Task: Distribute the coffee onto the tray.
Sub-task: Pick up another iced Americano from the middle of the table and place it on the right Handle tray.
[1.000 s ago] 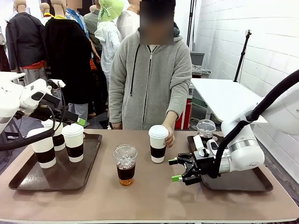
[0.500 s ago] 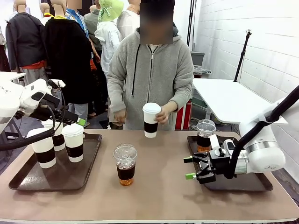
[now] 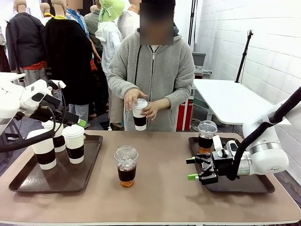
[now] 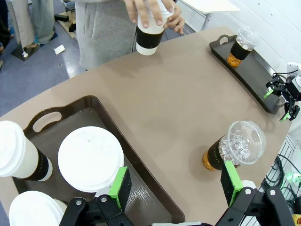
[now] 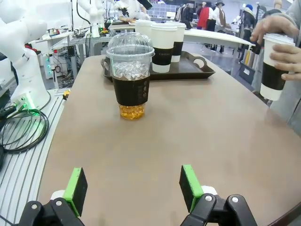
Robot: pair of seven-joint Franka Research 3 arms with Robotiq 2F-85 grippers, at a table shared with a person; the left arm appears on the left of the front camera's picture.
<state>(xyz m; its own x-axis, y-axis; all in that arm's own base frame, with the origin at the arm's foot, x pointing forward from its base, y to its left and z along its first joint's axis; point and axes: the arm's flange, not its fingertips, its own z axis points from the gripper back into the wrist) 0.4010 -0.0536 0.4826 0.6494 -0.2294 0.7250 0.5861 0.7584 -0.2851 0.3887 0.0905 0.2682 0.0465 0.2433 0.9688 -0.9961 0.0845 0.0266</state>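
step: mid-task; three white cups [image 3: 61, 143] sit on left tray [image 3: 28, 181], one iced cup [image 3: 207, 136] on right tray [image 3: 244, 186], one iced cup on table [image 3: 126, 165] centre, between the trays
person: both hands [image 3: 141, 104] hold a fourth white cup [image 3: 139, 114] at chest, off the table, far side
right gripper [image 3: 195, 169]: jaws wide, empty, low at right tray's left edge, pointing at centre iced cup
left gripper [image 4: 176, 183]: jaws wide, empty, raised above left tray
next: likely right gripper reaches left for centre iced cup, closes on its sleeve, keeps it upright; dome lid, liquid could slosh
surface: brown tabletop, two dark handled trays at left and right ends
room: white brick wall right, white table behind
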